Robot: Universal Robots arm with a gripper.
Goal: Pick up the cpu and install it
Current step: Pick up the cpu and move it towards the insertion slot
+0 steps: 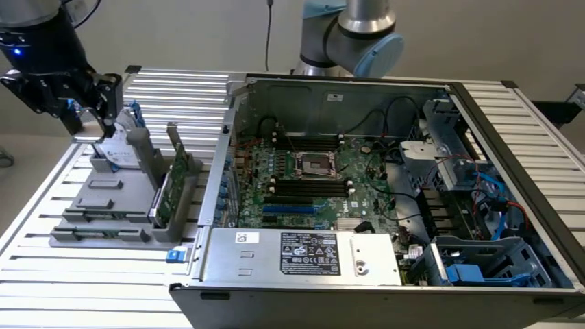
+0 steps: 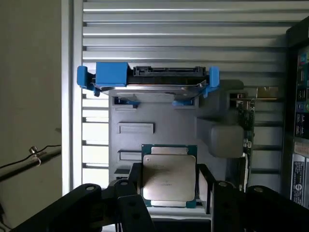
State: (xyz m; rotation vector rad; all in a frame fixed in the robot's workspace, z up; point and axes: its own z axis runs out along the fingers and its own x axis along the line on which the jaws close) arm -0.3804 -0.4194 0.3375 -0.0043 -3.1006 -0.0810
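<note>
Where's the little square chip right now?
The cpu is at the gripper, over the grey holder on the exterior view's left, near the blue-handled hard drive.

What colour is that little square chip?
The cpu is silvery grey with a green rim; the wrist view shows it best.

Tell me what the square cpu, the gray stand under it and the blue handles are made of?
The cpu looks like metal on top: dull silvery sheen, with a green board rim. The gray stand seems matte plastic: even colour, no shine. The blue handles on the hard drive are probably smooth moulded plastic.
</note>
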